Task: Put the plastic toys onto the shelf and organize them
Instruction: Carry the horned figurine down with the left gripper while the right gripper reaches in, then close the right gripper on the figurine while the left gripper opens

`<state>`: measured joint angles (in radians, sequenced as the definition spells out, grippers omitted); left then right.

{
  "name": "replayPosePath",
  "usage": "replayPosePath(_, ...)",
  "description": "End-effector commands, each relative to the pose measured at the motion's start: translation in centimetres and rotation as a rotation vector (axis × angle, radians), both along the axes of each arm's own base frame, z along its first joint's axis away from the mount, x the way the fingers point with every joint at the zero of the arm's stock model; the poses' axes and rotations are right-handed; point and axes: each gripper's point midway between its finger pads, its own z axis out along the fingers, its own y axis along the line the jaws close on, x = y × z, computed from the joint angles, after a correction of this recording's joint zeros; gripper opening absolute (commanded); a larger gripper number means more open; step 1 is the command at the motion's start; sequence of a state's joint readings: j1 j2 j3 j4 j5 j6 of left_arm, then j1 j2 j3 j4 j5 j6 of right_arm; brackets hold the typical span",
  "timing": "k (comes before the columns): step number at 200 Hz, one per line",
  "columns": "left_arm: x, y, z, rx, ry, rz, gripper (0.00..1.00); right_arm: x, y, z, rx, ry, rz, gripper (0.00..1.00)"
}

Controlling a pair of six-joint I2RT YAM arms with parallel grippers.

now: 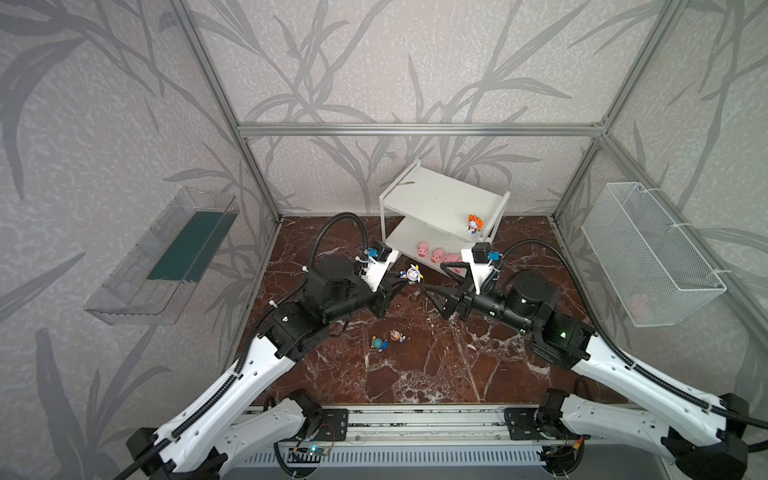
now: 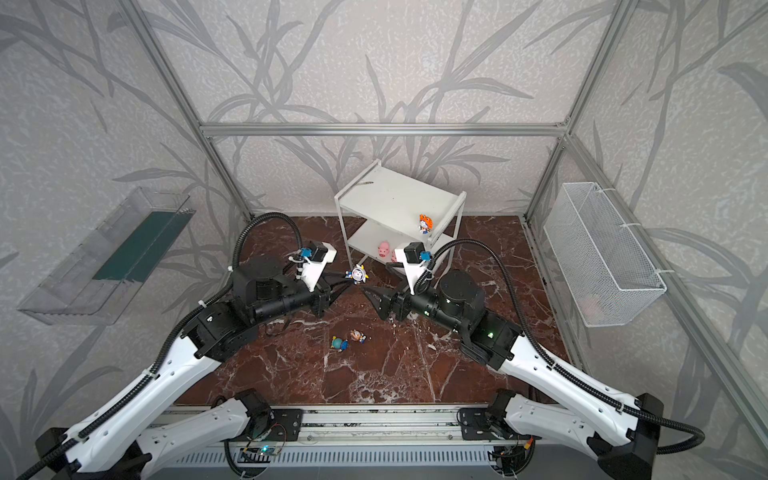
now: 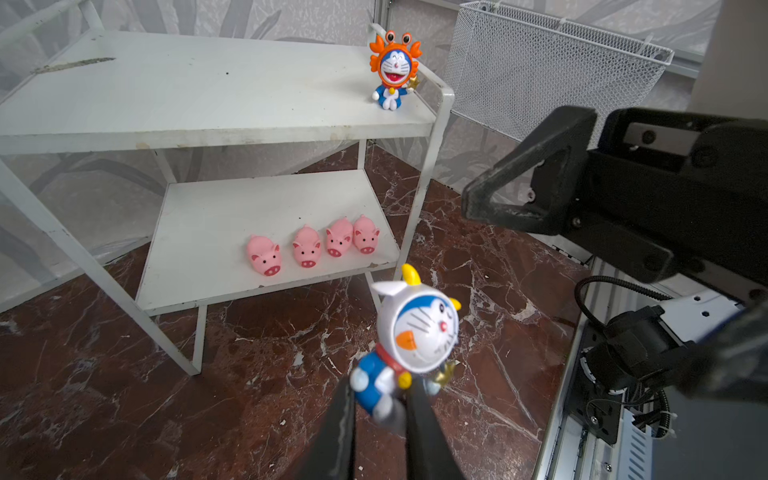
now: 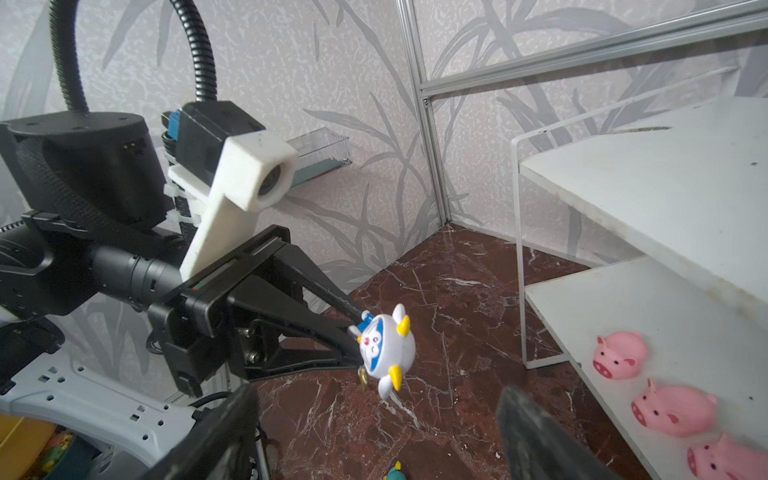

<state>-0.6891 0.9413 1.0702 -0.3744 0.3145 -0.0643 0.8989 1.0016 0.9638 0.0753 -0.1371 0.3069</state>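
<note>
The white shelf [image 1: 436, 195] stands at the back of the marble floor. An orange-headed figurine [image 3: 395, 70] stands upright on its top board's right corner. Several pink pigs [image 3: 306, 251] sit in a row on the lower board. My left gripper [image 3: 380, 395] is shut on the body of a white-gold figurine [image 3: 419, 332], held above the floor in front of the shelf. My right gripper [image 4: 376, 399] faces it, open and empty, fingertips just short of the toy [image 1: 412, 274]. A teal figurine [image 1: 379, 344] and a brown one [image 1: 397, 336] lie on the floor nearer the front.
A clear plastic tray [image 1: 166, 257] hangs on the left wall and a white wire mesh basket [image 1: 652, 249] on the right wall. An aluminium rail [image 1: 415, 419] runs along the front edge. The right arm [image 3: 623, 199] reaches close beside the shelf's right legs.
</note>
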Motion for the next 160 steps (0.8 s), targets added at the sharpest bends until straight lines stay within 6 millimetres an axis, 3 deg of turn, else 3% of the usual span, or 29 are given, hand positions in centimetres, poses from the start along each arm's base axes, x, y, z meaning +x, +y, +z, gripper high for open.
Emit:
replayPosePath(1, -1.0, -0.6, 1.7, -0.068, -0.034, -0.054, 0.19, -0.2, 0.5, 0.3, -0.004, 0.011, 0.03, 0.88)
replayPosePath(62, -2.6, -1.2, 1.8, -0.083, -0.031, -0.115, 0.19, 0.7, 1.3, 0.3, -0.02, 0.002, 0.019, 0.81)
replayPosePath(103, -2.8, -1.4, 1.7, -0.078, -0.033, -0.12, 0.19, 0.6, 1.5, 1.0, -0.006, -0.003, 0.032, 0.53)
replayPosePath(160, -2.8, -1.3, 1.6, -0.08, -0.038, -0.112, 0.19, 0.4, 2.0, 1.3, 0.02, 0.0, 0.055, 0.38)
